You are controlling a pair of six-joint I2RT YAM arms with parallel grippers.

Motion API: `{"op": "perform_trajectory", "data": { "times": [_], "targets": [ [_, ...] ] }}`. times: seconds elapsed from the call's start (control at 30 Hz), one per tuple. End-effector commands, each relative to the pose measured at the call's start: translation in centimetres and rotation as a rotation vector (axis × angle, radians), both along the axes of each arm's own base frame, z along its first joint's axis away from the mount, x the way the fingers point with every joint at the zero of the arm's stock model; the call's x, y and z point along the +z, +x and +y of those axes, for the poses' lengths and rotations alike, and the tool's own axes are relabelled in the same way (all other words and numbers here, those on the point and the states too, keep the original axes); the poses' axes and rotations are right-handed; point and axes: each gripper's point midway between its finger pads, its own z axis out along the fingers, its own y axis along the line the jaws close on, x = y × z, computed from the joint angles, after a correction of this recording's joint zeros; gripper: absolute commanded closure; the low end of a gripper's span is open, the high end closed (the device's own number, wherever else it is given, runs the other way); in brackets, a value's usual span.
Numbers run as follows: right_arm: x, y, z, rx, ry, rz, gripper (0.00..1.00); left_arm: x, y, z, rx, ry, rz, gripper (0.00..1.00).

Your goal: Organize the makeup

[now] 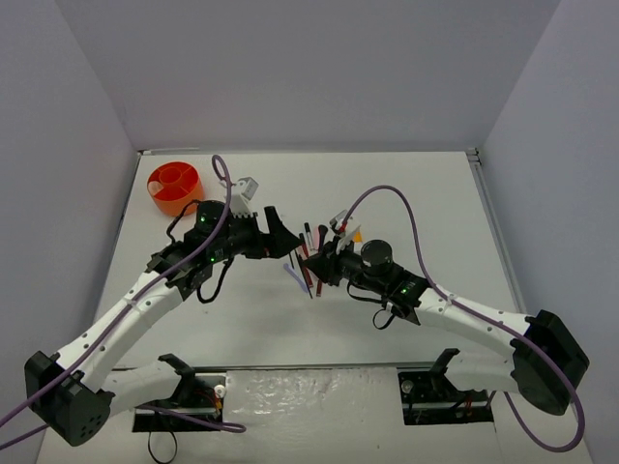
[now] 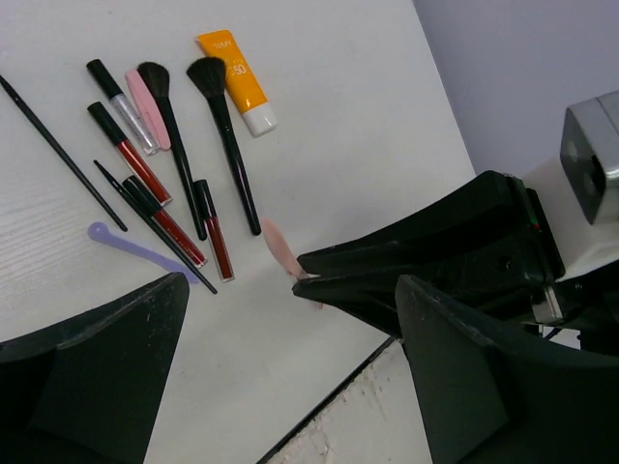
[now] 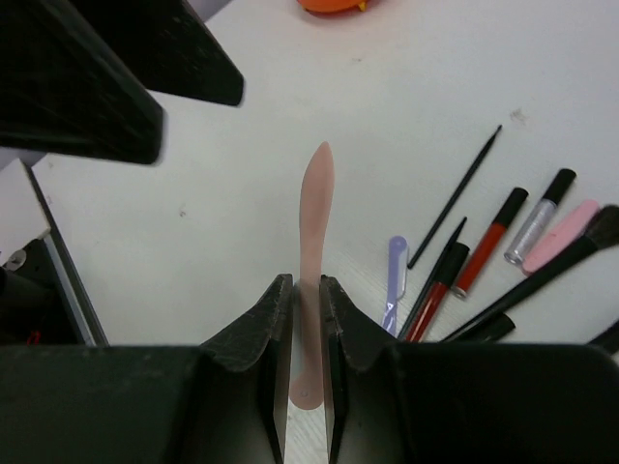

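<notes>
The makeup lies in a row mid-table (image 1: 309,253): an orange-white tube (image 2: 239,82), two black brushes (image 2: 227,135), red pencils (image 2: 131,150), a thin black stick (image 2: 58,150) and a lilac stick (image 2: 135,249). My right gripper (image 3: 305,280) is shut on a pale pink stick (image 3: 316,193), which it holds well above the table with the tip pointing away. The left gripper (image 2: 290,319) stands open just in front of that stick's tip (image 2: 279,246), with nothing between its fingers. In the top view the left gripper (image 1: 276,237) and the right gripper (image 1: 314,266) nearly meet.
The orange round holder (image 1: 175,187) stands at the back left, its edge also in the right wrist view (image 3: 334,5). The table's near edge (image 2: 338,377) runs well clear of the left gripper.
</notes>
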Motion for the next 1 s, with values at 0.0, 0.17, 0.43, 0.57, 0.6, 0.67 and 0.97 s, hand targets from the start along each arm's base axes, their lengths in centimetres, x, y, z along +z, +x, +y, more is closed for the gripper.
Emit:
{"op": "perform_trajectory", "data": {
  "times": [0.0, 0.17, 0.43, 0.57, 0.6, 0.67, 0.97],
  "targets": [
    [6.2, -0.5, 2.3, 0.104, 0.17, -0.136, 1.0, 3.8, 1.1, -2.1, -0.003, -0.088, -0.089, 0.18],
    [6.8, -1.0, 2.7, 0.132, 0.206, -0.138, 1.0, 3.3, 1.0, -3.4, -0.027, -0.093, -0.083, 0.27],
    [7.0, -1.2, 2.8, 0.142, 0.233, -0.132, 1.0, 2.3, 0.9, -3.9, -0.027, -0.099, -0.066, 0.54],
    [7.0, -1.2, 3.0, 0.146, 0.243, -0.127, 1.0, 2.1, 0.9, -4.1, -0.03, -0.106, -0.058, 0.69],
    [6.9, -1.2, 3.0, 0.146, 0.242, -0.126, 1.0, 2.0, 0.8, -4.1, -0.032, -0.107, -0.056, 0.73],
    [6.7, -1.2, 3.0, 0.145, 0.239, -0.124, 1.0, 1.9, 0.8, -4.2, -0.033, -0.111, -0.055, 0.84],
    [6.2, -0.7, 3.1, 0.131, 0.222, -0.123, 0.96, 0.9, 0.9, -3.8, -0.016, -0.077, -0.043, 1.0]
  ]
}}
